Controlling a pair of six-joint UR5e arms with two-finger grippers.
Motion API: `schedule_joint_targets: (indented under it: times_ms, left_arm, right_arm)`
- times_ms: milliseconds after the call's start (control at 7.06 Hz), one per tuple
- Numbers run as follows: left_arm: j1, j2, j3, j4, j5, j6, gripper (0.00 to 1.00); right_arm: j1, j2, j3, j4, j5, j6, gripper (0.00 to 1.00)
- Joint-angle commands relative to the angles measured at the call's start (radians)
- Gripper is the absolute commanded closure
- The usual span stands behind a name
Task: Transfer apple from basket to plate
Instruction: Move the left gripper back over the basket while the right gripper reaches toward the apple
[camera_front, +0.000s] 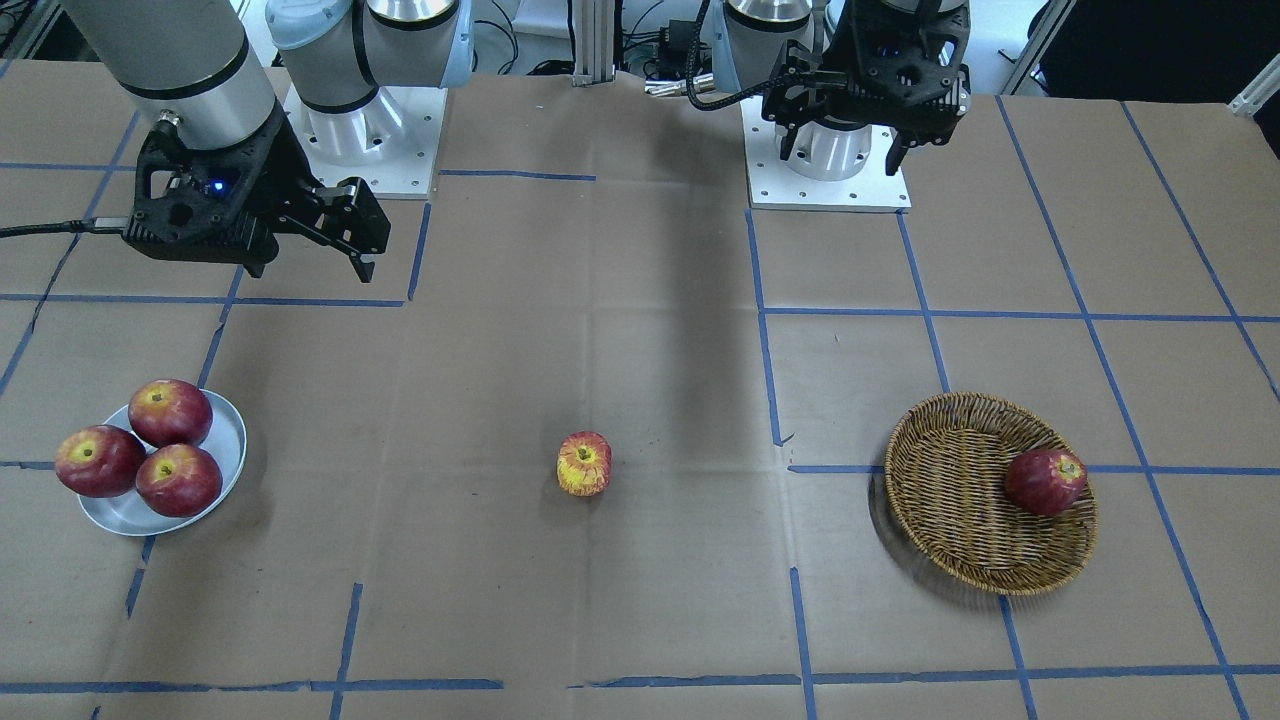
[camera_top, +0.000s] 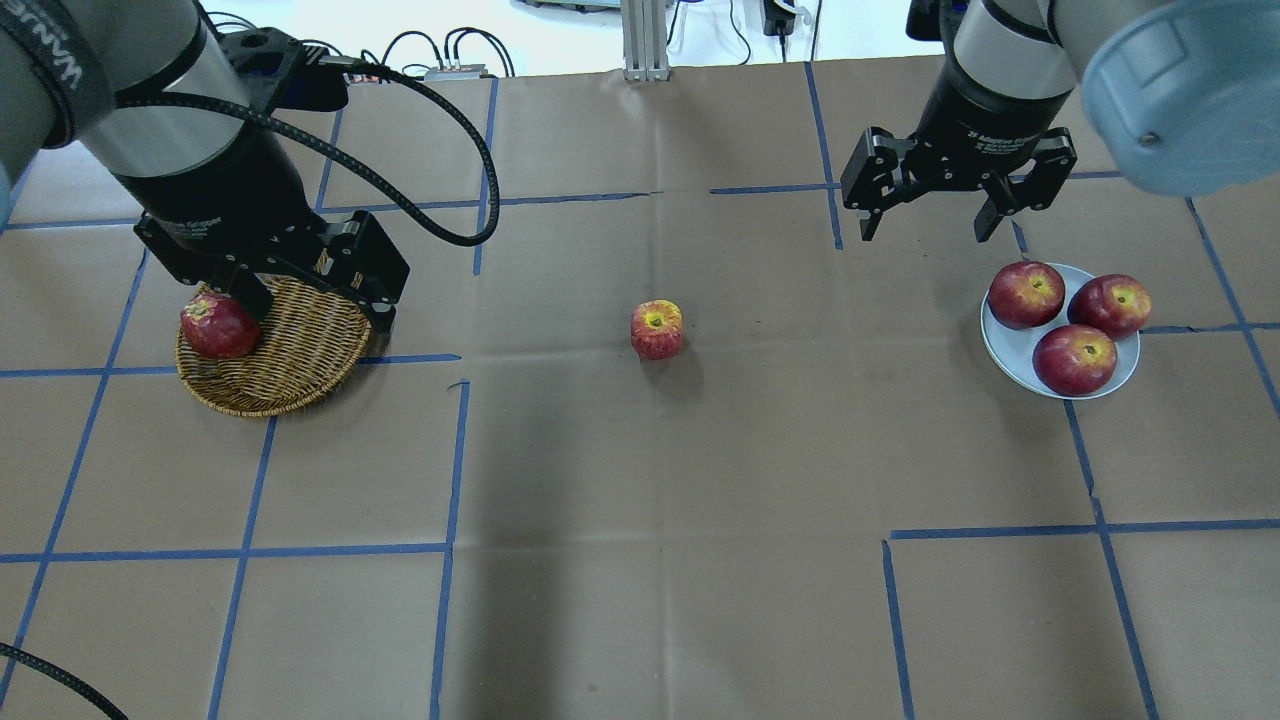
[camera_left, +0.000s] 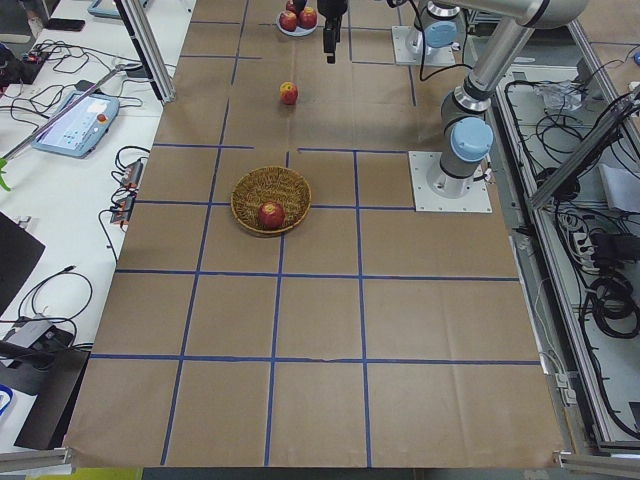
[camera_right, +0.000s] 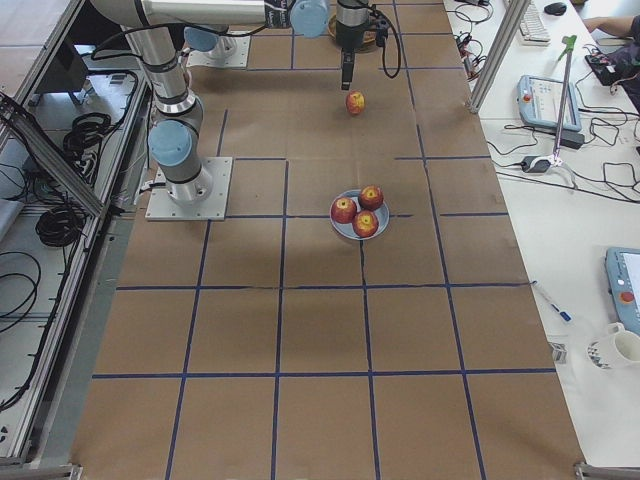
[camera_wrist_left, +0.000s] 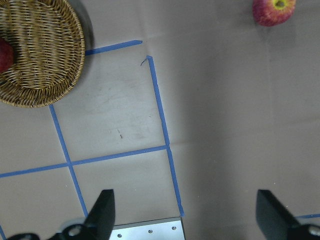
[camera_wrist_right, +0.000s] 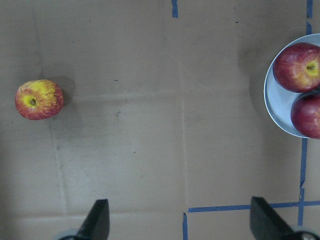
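Observation:
The yellow-and-red streaked apple (camera_front: 584, 463) lies alone on the brown paper at mid-table (camera_top: 656, 329), outside both the basket and the plate. The wicker basket (camera_top: 300, 350) sits on my left side and holds one dark red apple (camera_top: 219, 326). The pale shiny plate (camera_top: 1005, 350) sits on my right side with three dark red apples on it. My left gripper (camera_top: 315, 315) hovers open and empty on my side of the basket. My right gripper (camera_top: 925, 232) hovers open and empty on my side of the plate. The right wrist view shows the streaked apple (camera_wrist_right: 39, 99) at left and the plate (camera_wrist_right: 272, 95) at right.
Blue tape lines cross the paper-covered table. The two arm bases (camera_front: 827, 180) stand on white mounts at the robot's edge. The left wrist view shows the basket (camera_wrist_left: 45, 65) at upper left and the streaked apple (camera_wrist_left: 272, 10) at upper right.

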Motion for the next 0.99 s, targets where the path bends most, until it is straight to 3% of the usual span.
schedule_joint_targets:
  times_ms: [0,425,850]
  left_arm:
    - [0.017,0.008,0.001,0.002,0.009,0.004,0.01]
    - [0.026,0.039,-0.037,0.013,0.007,0.001,0.01]
    - [0.027,0.035,-0.039,0.077,0.007,-0.001,0.01]
  right_arm:
    - [0.083,0.052,-0.002,-0.083,0.004,0.11,0.0]
    - [0.261,0.265,-0.144,-0.157,-0.003,0.335,0.0]
    - [0.34,0.497,-0.157,-0.419,-0.014,0.42,0.0]
